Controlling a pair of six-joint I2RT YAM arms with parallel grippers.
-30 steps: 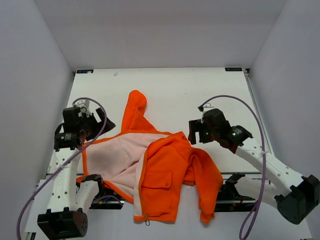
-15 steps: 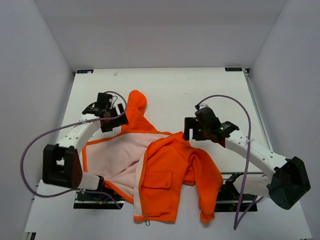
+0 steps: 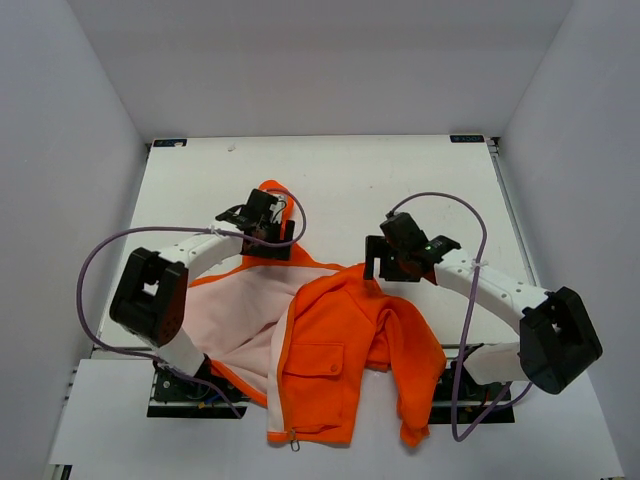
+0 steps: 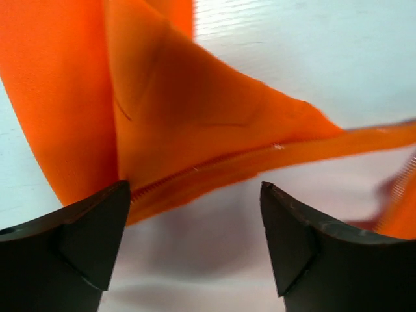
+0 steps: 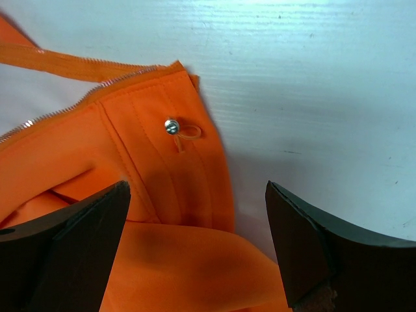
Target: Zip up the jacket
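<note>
The orange jacket (image 3: 335, 340) lies open on the white table (image 3: 400, 180), its pale lining (image 3: 225, 315) facing up on the left and one front panel folded over on the right. A zipper pull (image 3: 293, 443) shows at the bottom hem. My left gripper (image 3: 272, 243) is open over the collar edge, where an orange fold and zipper teeth (image 4: 162, 185) show between its fingers. My right gripper (image 3: 378, 268) is open over the jacket's upper right corner, above a collar tab with a silver snap (image 5: 171, 126). Neither holds anything.
Grey walls enclose the table on three sides. A sleeve (image 3: 420, 385) hangs over the near table edge on the right. Purple cables (image 3: 450, 205) loop off both arms above the table.
My left arm has swung right from the table's left edge to the jacket's collar. My right gripper has shifted slightly left and lower toward the jacket's upper right corner.
</note>
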